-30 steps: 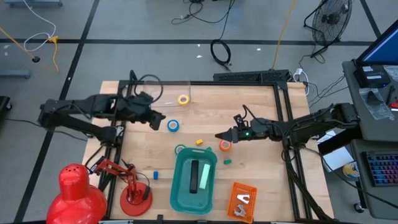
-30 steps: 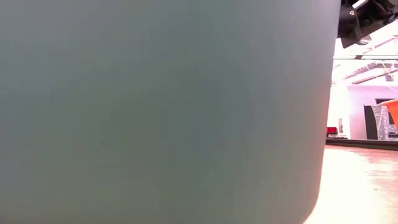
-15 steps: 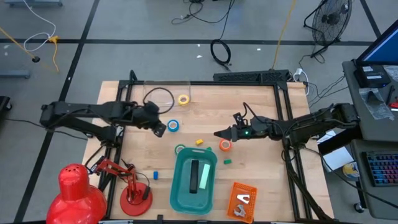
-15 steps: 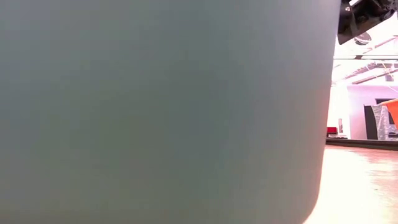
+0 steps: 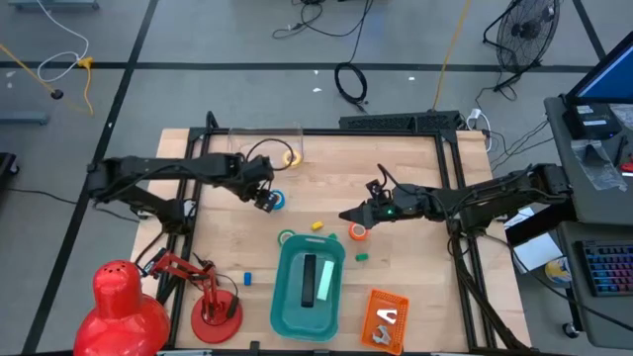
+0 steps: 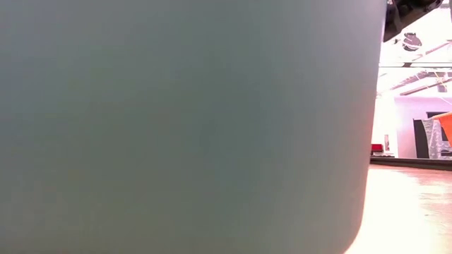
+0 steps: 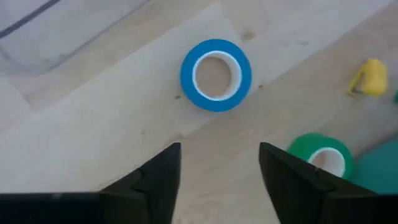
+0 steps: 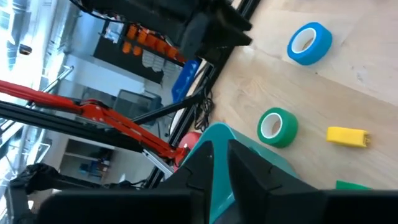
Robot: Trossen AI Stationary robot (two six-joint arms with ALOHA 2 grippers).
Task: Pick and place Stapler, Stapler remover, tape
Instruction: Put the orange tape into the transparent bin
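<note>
Largely hidden: low view blocked by the teal bin (image 6: pixel 183 127).

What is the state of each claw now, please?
Left claw: open, empty, poised over the blue tape.
Right claw: fingers nearly together, nothing visible between them, near the orange tape.

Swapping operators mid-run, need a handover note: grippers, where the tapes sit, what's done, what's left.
Left gripper: fingers open, nothing held, hovering just short of the blue tape.
Right gripper: over mid-table beside the orange tape.
Green tape: on the table against the teal bin. Yellow tape: near the far edge.
Done: a dark item and a green item lie in the bin; I cannot tell what they are.
Left: all four tapes are outside the bin.
</note>
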